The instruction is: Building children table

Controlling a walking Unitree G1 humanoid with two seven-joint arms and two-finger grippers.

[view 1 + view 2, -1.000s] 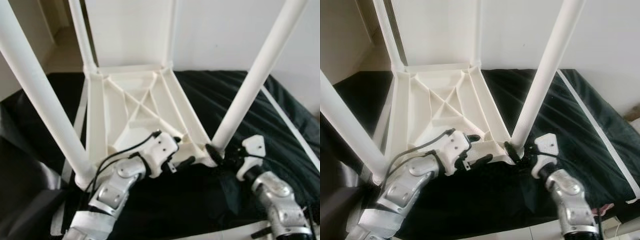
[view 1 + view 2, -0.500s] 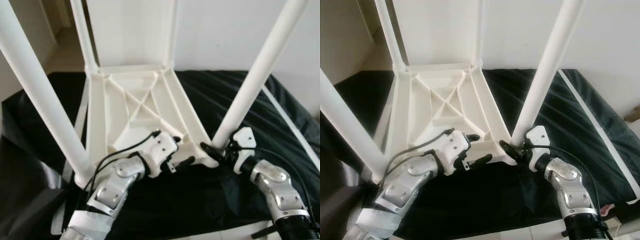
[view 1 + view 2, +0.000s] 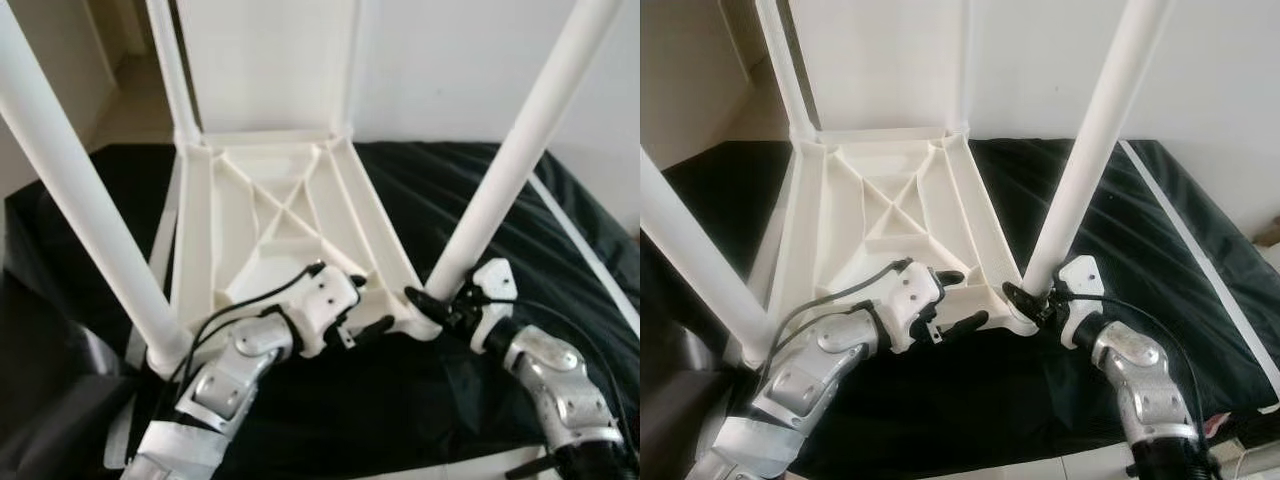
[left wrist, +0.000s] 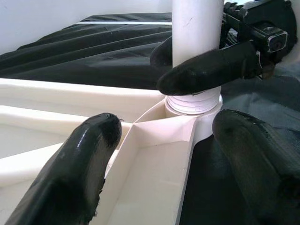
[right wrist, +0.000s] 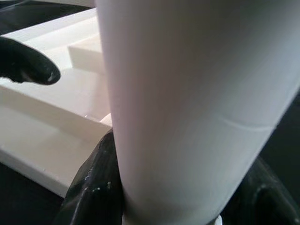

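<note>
The right pincer [image 3: 1025, 300] clamps the base of a leg [image 3: 1090, 155] on the upturned table [image 3: 890, 215]; the left pincer [image 3: 962, 298], fingers spread, straddles its rim empty.

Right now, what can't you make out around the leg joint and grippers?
- Near-right leg: top cut off by the head views' upper edge.
- Its threaded socket: far side hidden behind the leg in the left wrist view.
- Right gripper: fingers mostly covered by the leg in the right wrist view.
- Left gripper: contact with the table frame unclear.
</note>
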